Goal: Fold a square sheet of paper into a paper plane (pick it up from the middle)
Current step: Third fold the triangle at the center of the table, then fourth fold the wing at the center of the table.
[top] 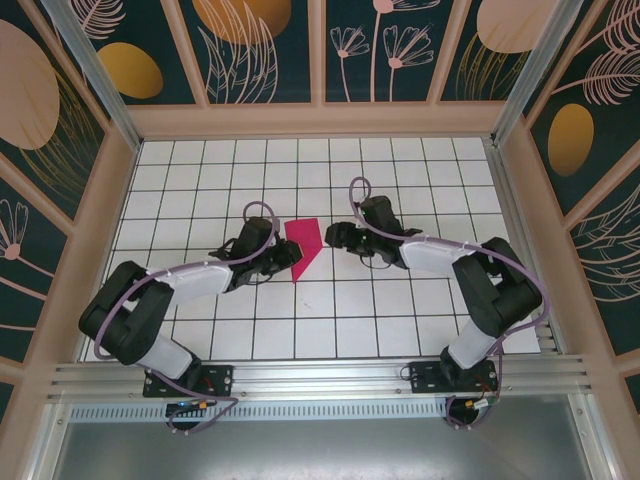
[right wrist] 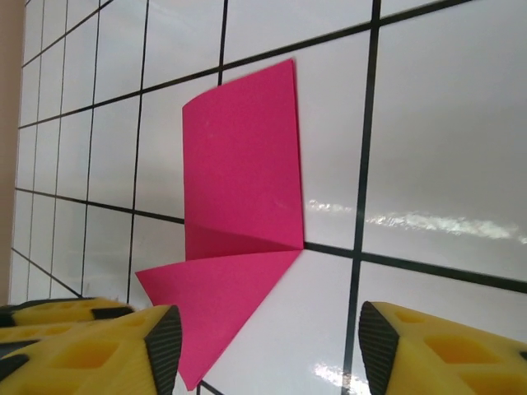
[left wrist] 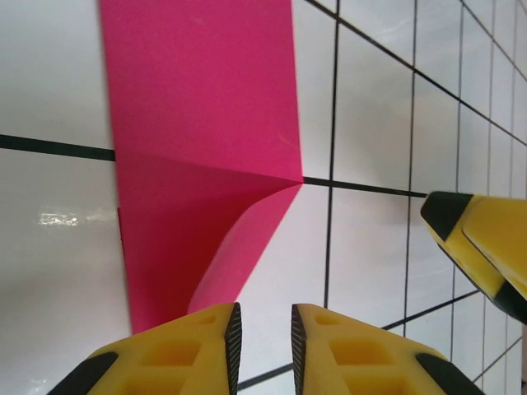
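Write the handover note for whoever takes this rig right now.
Thin magenta-pink square sheet of paper: lying on the white grid-tiled table between the grippers.
Left gripper: jaws a narrow gap apart, empty, by the sheet's folded end.
Right gripper: open wide, empty, low over the tiles beside the sheet.
Done: one end folded to a slanted point; its flap curls up, not flat.
Left: flatten it, make the remaining folds; no finished plane yet.
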Controlling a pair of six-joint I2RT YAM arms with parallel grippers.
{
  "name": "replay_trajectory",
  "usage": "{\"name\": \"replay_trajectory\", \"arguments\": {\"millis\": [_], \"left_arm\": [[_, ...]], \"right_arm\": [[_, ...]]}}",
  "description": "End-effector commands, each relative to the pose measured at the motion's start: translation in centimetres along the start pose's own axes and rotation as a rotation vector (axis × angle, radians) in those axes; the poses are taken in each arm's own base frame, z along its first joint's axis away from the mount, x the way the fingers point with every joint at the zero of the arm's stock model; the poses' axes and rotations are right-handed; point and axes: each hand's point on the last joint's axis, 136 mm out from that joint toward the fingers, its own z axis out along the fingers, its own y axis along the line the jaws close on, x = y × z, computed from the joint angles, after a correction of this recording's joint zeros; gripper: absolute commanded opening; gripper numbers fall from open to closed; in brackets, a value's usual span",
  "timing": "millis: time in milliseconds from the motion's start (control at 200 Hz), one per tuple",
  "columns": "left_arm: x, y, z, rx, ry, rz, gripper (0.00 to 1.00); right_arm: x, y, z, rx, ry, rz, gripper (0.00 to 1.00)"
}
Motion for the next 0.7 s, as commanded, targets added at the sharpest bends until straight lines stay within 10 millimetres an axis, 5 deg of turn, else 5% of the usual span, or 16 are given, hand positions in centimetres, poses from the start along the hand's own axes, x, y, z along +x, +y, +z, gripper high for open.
{"name": "replay_trajectory", "arguments": {"millis": [0,690], "left_arm": [[-1.3,-1.5,0.8,0.046,-0.024,0.027,0.26],[-1.4,3.9,2.7,-0.193,-0.05,0.027,0.21]], "right_arm": [[-0.1,1.6,0.3,-0.079,-0.009,0.018,0.62],[1.9,2.2,4.3,-0.094,0.135,0.111,0.53]]}}
